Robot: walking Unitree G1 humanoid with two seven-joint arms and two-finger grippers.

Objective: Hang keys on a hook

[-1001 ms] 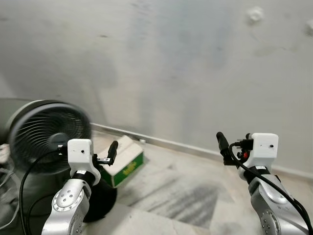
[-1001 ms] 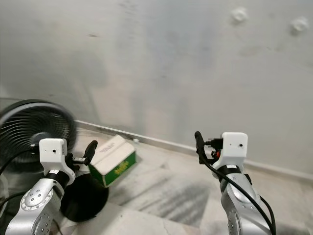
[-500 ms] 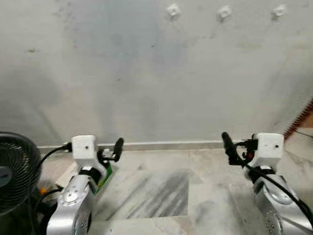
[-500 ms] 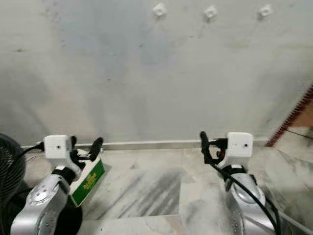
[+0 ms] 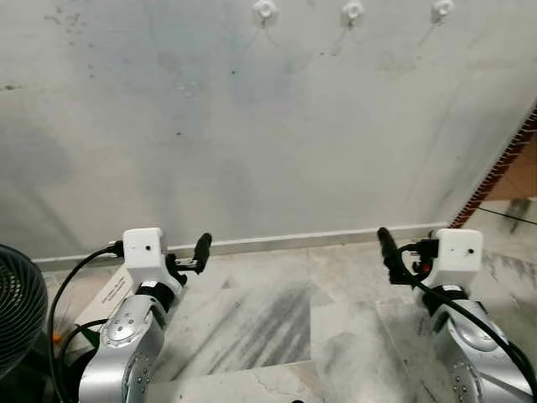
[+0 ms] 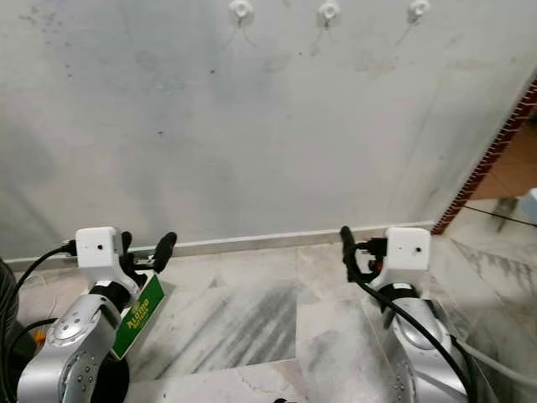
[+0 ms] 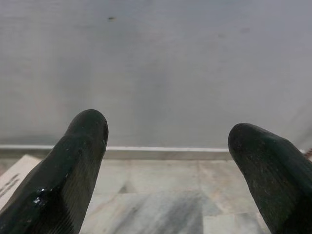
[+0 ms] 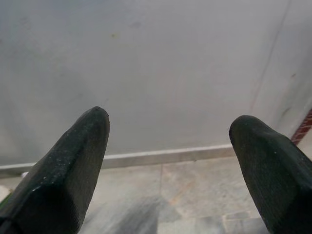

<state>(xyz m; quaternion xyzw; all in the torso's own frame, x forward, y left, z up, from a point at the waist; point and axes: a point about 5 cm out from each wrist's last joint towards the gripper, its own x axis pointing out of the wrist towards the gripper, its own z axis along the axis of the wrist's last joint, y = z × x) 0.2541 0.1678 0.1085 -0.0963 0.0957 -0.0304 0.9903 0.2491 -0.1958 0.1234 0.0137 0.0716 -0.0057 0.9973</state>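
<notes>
Three small white hooks (image 5: 351, 11) sit in a row high on the grey wall (image 5: 252, 126), cut close by the frame's top edge. Keys cannot be made out anywhere. A black fan (image 5: 17, 311) is cropped at the left edge, and a green-and-white box (image 6: 138, 315) lies half hidden behind the left arm. Both arms are raised forward over the marble floor (image 5: 277, 311), the left claw (image 7: 165, 161) and right claw (image 8: 168, 161) each spread wide, released, holding nothing
</notes>
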